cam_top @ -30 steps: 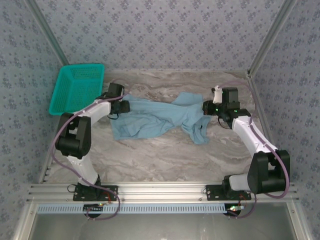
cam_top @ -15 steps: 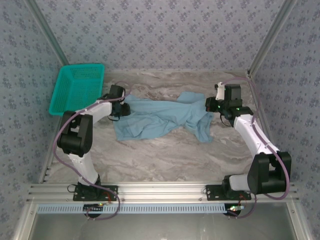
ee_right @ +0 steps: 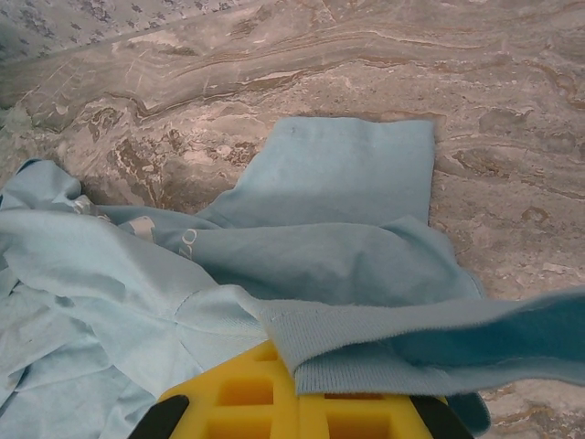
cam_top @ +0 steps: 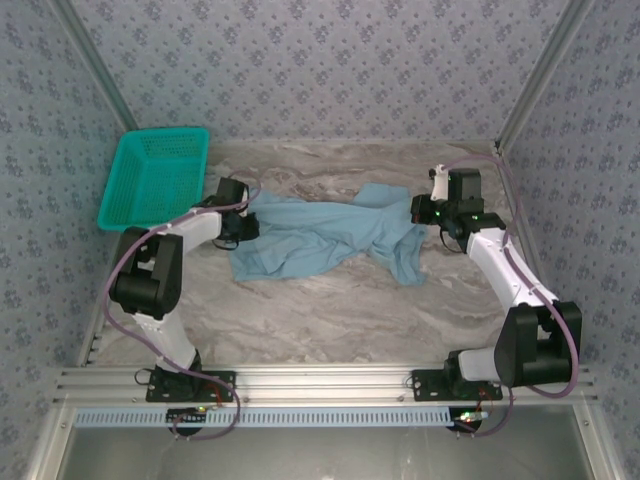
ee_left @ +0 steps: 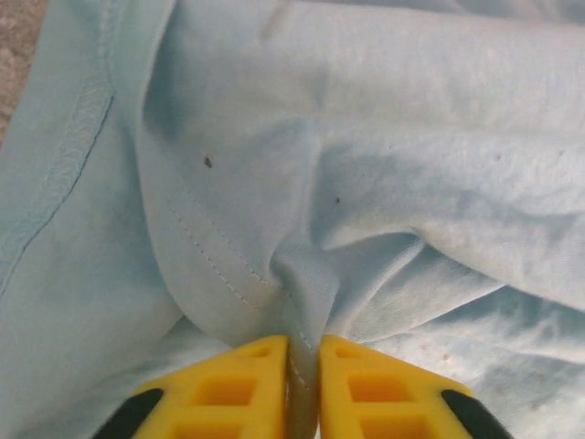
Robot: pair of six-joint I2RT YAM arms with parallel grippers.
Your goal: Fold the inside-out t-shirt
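Centre of top view: sky-blue t-shirt [cam_top: 320, 235] lying rumpled on marble-patterned table [cam_top: 330, 310], stretching from left gripper [cam_top: 243, 225] at middle left to right gripper [cam_top: 418, 212] at middle right, with one flap drooping toward lower right of the garment. Teal mesh basket [cam_top: 160, 135] sitting at upper left, just beside the left arm and apart from the cloth.

Left wrist view: left gripper [ee_left: 302, 352] clenching at bottom centre, yellow fingers [ee_left: 247, 380] pressing together on a narrow pinched ridge of the t-shirt [ee_left: 384, 137]. Stitched seams running up the left side, folds fanning out from the pinch toward the right.

Right wrist view: right gripper [ee_right: 292, 393] clamping at bottom centre, ribbed hem band of the t-shirt [ee_right: 338, 183] crossing over its yellow fingers [ee_right: 247, 393] and trailing off to the right edge, hanging raised above the table [ee_right: 512, 110]. Flat squared-off flap lying at upper centre on the marble, bunched folds gathering at lower left, small white tag [ee_right: 140, 226] showing at middle left.
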